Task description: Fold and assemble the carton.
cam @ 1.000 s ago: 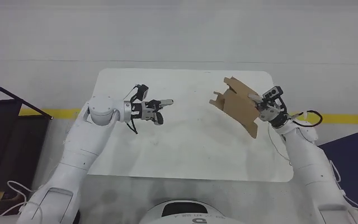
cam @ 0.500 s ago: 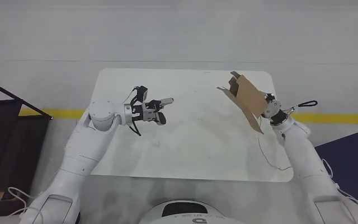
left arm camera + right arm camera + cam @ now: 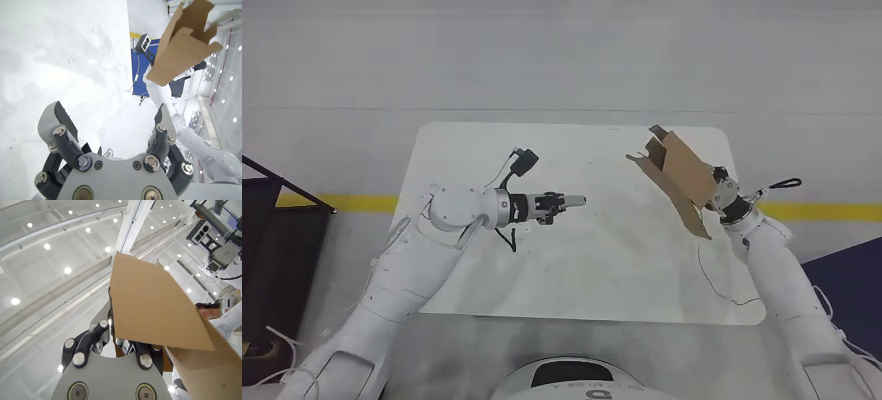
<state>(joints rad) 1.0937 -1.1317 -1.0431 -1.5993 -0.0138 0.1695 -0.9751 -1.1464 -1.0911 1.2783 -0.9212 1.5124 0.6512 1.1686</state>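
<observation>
**Carton held aloft above the table's right side, left claw empty**

Nearest the table's front edge there is bare white tabletop [image 3: 572, 285], marked with faint scuffs. Over the table's middle hangs the left gripper [image 3: 577, 201], level and pointing toward the table's right side. Its fingers [image 3: 65, 121] are spread wide apart with nothing between them, and the ribbed pads face each other across open space.

Toward the table's right edge, a thin cable [image 3: 717, 285] trails across the surface below the right arm. Above it sits the right gripper [image 3: 724, 196], close to the right edge and about halfway back. It is clenched on the carton [image 3: 687, 175], and the right wrist view shows the cardboard's edge pinched between the fingers.

The carton is brown corrugated board, only partly folded but opened out into a box shape. It is clear of the surface and tilted, running from the gripper toward the table's far edge and leftward. At its farther end several flaps stick out at angles — one panel folded over another, with a notched corner. Beyond both short sides of the table, a yellow line [image 3: 342, 203] runs along the floor.
</observation>
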